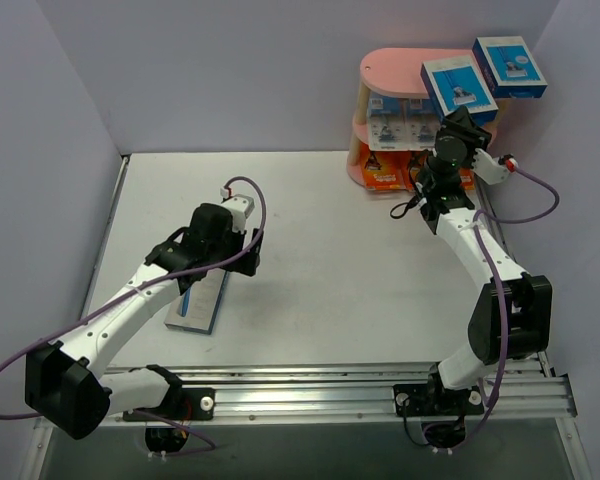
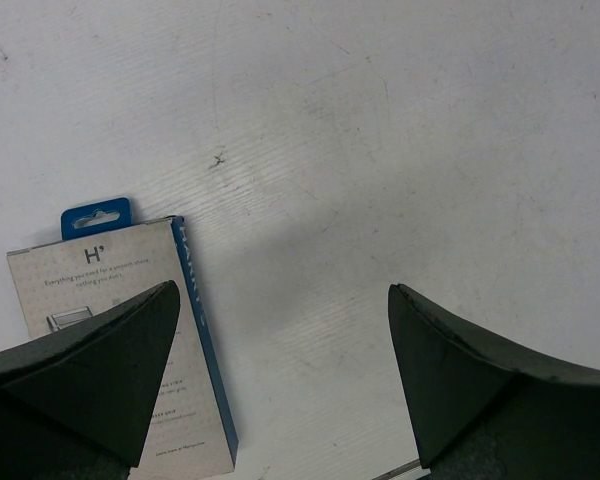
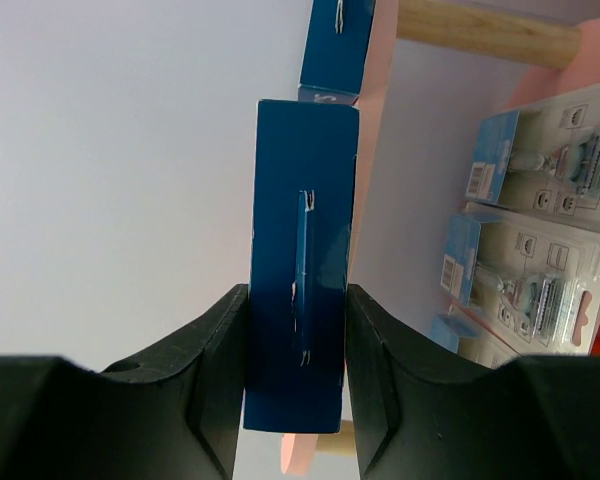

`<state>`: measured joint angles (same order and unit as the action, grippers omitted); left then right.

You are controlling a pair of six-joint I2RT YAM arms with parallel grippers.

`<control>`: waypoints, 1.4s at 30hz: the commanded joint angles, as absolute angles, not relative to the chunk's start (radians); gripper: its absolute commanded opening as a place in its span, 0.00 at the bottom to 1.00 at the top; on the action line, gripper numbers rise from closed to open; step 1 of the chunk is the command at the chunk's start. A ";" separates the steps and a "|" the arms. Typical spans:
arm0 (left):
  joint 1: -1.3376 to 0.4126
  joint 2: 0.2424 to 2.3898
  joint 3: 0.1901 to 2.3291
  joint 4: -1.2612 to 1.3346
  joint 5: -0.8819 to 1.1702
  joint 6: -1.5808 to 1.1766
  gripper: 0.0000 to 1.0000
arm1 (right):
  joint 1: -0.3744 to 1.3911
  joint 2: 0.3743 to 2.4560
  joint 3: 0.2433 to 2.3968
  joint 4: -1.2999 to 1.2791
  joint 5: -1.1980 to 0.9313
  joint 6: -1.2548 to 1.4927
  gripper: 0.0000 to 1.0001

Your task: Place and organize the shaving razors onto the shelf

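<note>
The pink shelf (image 1: 395, 68) stands at the back right. My right gripper (image 1: 462, 115) is shut on a blue razor box (image 1: 458, 86), holding it by its broad faces at the top board beside a second blue box (image 1: 510, 64). White-blue blister cards (image 1: 400, 122) fill the middle tier and orange boxes (image 1: 385, 174) the bottom one. Another razor box (image 1: 202, 302) lies flat on the table at the left. My left gripper (image 1: 225, 264) hovers open just right of that box (image 2: 100, 270), its left finger (image 2: 110, 360) over the box's edge and bare table between the fingers.
Pale lavender walls close in the table on the left, back and right. The shelf's wooden post (image 3: 480, 30) and pink board edge (image 3: 380, 90) lie close behind the held box. Blister cards (image 3: 540, 230) show to its right.
</note>
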<state>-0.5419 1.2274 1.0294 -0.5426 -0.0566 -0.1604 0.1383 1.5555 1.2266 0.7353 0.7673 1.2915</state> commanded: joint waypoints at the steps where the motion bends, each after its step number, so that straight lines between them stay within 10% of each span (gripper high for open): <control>1: -0.552 1.235 1.065 -0.526 -0.061 -0.150 0.94 | 0.143 1.503 1.233 0.822 0.876 1.324 0.00; 42: -0.568 1.284 1.071 -0.525 -0.060 -0.147 0.94 | 0.127 1.709 1.477 0.696 0.930 1.396 0.20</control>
